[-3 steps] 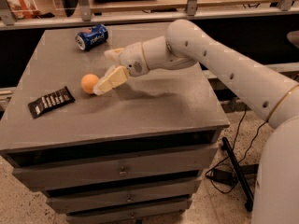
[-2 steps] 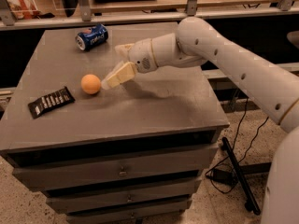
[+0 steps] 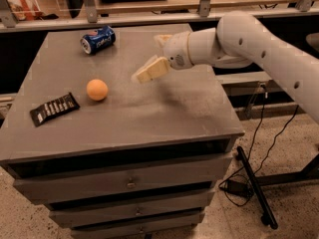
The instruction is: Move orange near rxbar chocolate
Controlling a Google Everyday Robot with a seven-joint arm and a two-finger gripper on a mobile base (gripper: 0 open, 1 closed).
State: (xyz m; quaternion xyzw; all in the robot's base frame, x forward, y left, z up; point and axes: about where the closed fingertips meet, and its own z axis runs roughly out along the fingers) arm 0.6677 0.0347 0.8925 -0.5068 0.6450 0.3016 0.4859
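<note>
One grey table (image 3: 149,118) fills most of the view, seen from above and in front; three drawer fronts (image 3: 130,183) stack beneath its flat top. One white robot arm (image 3: 259,39) reaches in from the right edge, crossing over the table's right rear part. At the arm's end sits one tool (image 3: 149,57), hanging in the air above the table's middle rear area; its two pale fingers (image 3: 151,69) are spread apart, one lower and nearer the front, one higher and nearer the back, with nothing between them; it touches none of the objects.

Three small objects lie on the table. One blue soda can (image 3: 98,39) lies on its side near the rear left corner, well apart from the others. One rxbar chocolate (image 3: 54,108), flat and black with white lettering, lies angled near the left front edge. One orange (image 3: 96,89) rests on the table just to the right of the bar and slightly behind it, near but not touching; the tool is to the orange's right and further back, apart from it.

On the floor at right, black cables (image 3: 259,148) trail beside one black bar (image 3: 255,185).
</note>
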